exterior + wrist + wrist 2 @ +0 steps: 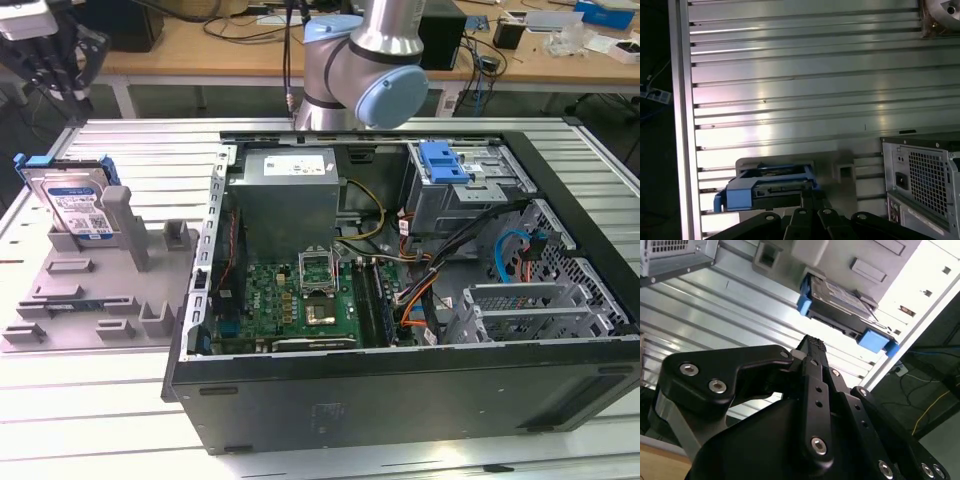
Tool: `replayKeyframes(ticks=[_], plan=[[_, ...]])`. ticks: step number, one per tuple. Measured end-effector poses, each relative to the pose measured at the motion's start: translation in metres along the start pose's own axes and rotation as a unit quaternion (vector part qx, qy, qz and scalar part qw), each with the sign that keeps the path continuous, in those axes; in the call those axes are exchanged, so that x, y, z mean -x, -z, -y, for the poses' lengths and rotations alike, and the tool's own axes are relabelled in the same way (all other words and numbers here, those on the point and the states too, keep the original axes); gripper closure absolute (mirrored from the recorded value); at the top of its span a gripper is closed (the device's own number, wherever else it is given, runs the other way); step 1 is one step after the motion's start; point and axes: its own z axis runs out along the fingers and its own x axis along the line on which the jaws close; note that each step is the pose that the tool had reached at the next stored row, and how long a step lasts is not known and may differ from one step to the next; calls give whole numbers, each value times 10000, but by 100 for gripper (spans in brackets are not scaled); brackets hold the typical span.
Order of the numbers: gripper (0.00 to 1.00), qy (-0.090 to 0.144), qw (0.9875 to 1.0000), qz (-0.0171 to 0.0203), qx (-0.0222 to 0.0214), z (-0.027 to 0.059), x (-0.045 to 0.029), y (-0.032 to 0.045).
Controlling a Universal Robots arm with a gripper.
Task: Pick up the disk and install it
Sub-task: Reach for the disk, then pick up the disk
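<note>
Surface: the slotted metal surface (120, 150) runs across the whole exterior view and carries everything you are working with.
Computer case: the open computer case (400, 400) lies on its side across the centre and right of the exterior view, with boards and cables exposed.
Arm: the arm (365, 60) stands at the top centre of that view, behind the case.
Fixture: a grey fixture (90, 300) sits at the left of the exterior view, just beside the case.
Cage: the grey cage (480, 195) with its blue latch (443, 162) is in the case's upper right. I judge the empty slotted cage in the case's lower right to be where you will seat the disk.
Disk: the disk (75, 205) leans tilted on the fixture at the upper left of the exterior view, label up and blue bracket around its edges. In both wrist views it rests there, apart from the end effector.
End effector: the end effector (62, 72) hangs above the disk in the top left corner of the exterior view, carrying nothing. It is pressed together.
Progress: you are at the approach. The pick-up is not yet done, and the whole installation is left.
</note>
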Motion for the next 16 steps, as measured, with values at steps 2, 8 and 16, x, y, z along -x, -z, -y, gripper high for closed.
replayKeyframes(ticks=[2, 8, 16], plan=[[89, 0, 10000, 0, 0, -23, -70, -2], [89, 0, 10000, 0, -3, -28, -84, -3], [89, 0, 10000, 1, -7, -28, -84, -2]])
